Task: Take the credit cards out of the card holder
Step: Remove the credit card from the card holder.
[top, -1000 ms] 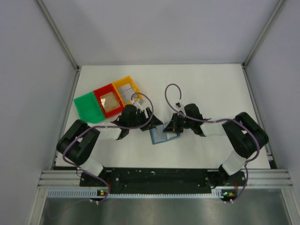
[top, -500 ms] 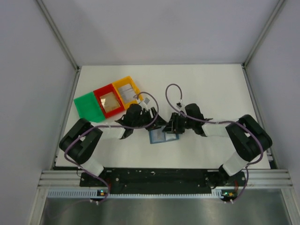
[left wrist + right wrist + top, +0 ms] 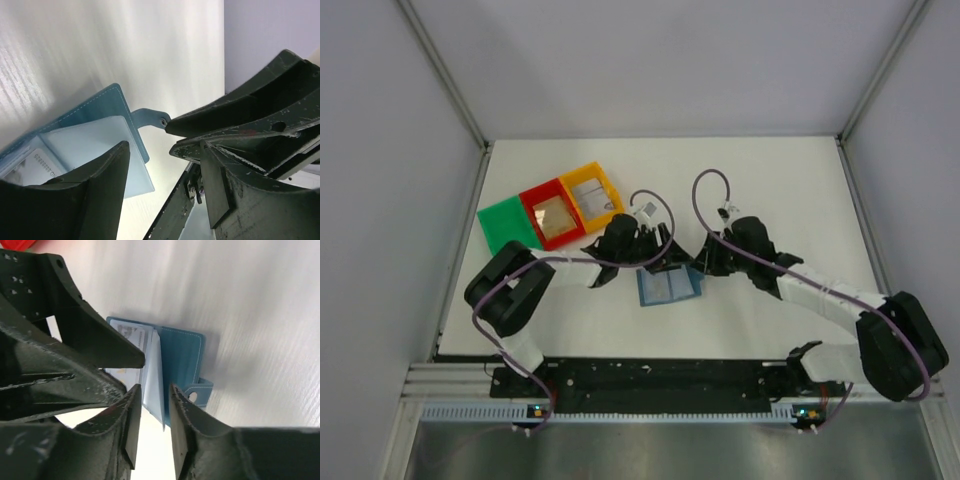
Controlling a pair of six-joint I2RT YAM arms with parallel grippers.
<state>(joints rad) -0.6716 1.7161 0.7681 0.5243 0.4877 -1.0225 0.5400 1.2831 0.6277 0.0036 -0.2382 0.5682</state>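
The blue card holder lies open on the table between both grippers. Its pale inner pockets hold a white card. It also shows in the left wrist view and the right wrist view. My left gripper is partly open, its jaws over the holder's far edge beside the snap tab. In its own view it holds nothing. My right gripper is at the holder's right edge. In its own view it is narrowly open, with a raised pale inner panel between the jaws.
A green tray, a red tray holding a card and a yellow tray holding a card stand in a row at the back left. Metal frame posts and grey walls enclose the table.
My left gripper has moved right, up to the holder's far edge. My right arm has stretched out, its elbow swinging to the near right, and its gripper has shifted slightly right.
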